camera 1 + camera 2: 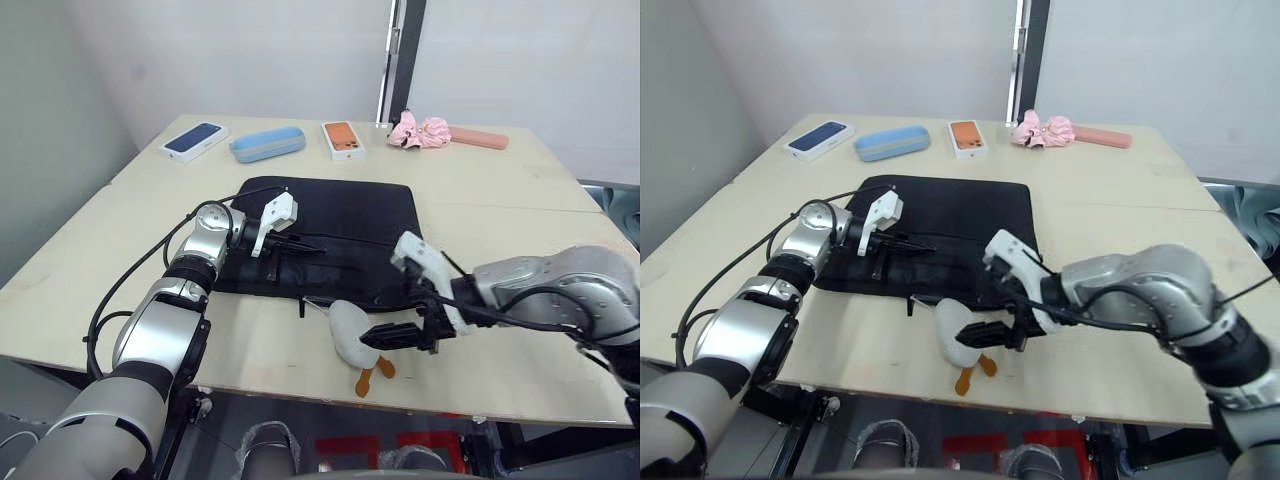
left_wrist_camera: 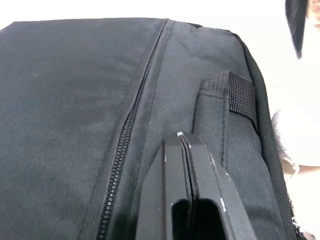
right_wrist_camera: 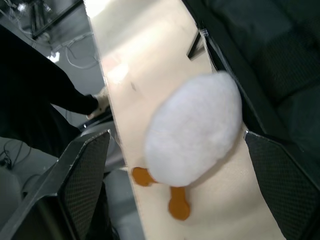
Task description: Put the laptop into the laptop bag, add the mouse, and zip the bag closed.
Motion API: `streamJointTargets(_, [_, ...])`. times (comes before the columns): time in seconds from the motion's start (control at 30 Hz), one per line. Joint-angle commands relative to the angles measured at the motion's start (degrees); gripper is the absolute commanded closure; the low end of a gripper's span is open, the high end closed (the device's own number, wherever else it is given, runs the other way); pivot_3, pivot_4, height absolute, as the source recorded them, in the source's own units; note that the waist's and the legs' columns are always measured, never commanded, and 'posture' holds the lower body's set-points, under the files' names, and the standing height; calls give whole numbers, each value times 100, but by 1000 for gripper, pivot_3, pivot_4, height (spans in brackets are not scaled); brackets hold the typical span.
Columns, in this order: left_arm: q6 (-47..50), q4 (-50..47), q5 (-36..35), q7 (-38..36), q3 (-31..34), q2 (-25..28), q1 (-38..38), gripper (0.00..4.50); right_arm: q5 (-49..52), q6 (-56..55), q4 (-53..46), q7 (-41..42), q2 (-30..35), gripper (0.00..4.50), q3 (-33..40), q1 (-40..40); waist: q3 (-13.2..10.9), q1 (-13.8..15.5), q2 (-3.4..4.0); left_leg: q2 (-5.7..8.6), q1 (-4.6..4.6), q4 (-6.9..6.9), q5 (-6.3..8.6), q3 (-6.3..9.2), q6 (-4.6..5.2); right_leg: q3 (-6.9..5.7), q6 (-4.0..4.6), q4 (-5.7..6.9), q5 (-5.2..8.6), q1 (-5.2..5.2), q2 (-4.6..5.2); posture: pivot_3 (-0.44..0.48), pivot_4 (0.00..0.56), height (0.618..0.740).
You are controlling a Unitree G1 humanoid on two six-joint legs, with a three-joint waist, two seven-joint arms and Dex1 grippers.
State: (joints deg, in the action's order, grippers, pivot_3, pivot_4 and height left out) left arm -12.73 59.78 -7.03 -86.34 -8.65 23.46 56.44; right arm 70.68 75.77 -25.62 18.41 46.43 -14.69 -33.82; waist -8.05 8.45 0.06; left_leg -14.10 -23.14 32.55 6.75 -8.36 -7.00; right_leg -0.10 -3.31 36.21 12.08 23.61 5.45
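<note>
Closest in, the right hand (image 1: 400,336) sits wide apart around a fluffy white plush (image 1: 347,335) at the bench (image 1: 520,200) edge. Behind it the left hand (image 1: 290,246) rests pressed together on the flat black laptop bag (image 1: 340,215). Can't make out the bag's contents.

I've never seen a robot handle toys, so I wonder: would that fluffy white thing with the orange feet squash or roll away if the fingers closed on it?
The white plush looks soft and fluffy, so it would probably squash rather than resist. It seems light for its bulk and would likely slide across the table when nudged. Its orange feet splay out flat, so rolling away seems unlikely.
</note>
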Motion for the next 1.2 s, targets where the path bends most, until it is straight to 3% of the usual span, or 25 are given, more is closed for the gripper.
streamJointTargets(0.03, [76, -98, 163, 93, -2, 64, -112, 4500, -200, 157, 278, -60, -388, 30, 45, -138, 0, -2, 0, 0, 1, 2, 0, 1, -1, 0, 0, 3, 0, -1, 0, 0, 150, 740])
streamJointTargets(0.43, [276, -614, 218, 55, -56, 52, -198, 4500, -1081, 658, 700, 196, -1204, 30, -187, -187, 1, 4, 1, 0, -1, 0, -16, 5, -35, 0, -3, -1, -1, -2, 0, 0, 150, 740])
streamJointTargets(0.53, [273, -578, 233, 64, -49, 44, -169, 4500, -1303, 632, 746, 401, -1265, 811, -267, -204, 1, 8, 1, 0, -3, -1, -16, 6, -36, 0, -3, -3, -2, -1, 0, 0, 150, 740])
streamJointTargets(0.87, [-73, -225, 432, 129, -118, 36, -157, 4500, -1596, 578, 355, 1004, -1109, 4303, -85, -152, 1, 8, 1, 0, -1, -4, -16, 6, -37, 0, -6, -5, -3, -3, -1, 0, 150, 740])
streamJointTargets(1.0, [-224, -49, 490, 173, -114, 9, -141, 4500, -1585, 638, 19, 1057, -916, 4452, 125, -44, 1, 8, 2, -1, 4, -3, -17, 6, -37, 1, -9, -2, -5, -5, -1, 0, 150, 740])
streamJointTargets(1.2, [-428, 225, 572, 243, -138, -25, -132, 4500, -915, 824, -1263, 1279, 97, 4452, 1380, 1255, 4, 86, -1, 2, 21, -10, -16, 4, -36, 8, -13, -21, -7, -28, 2, 0, 150, 740])
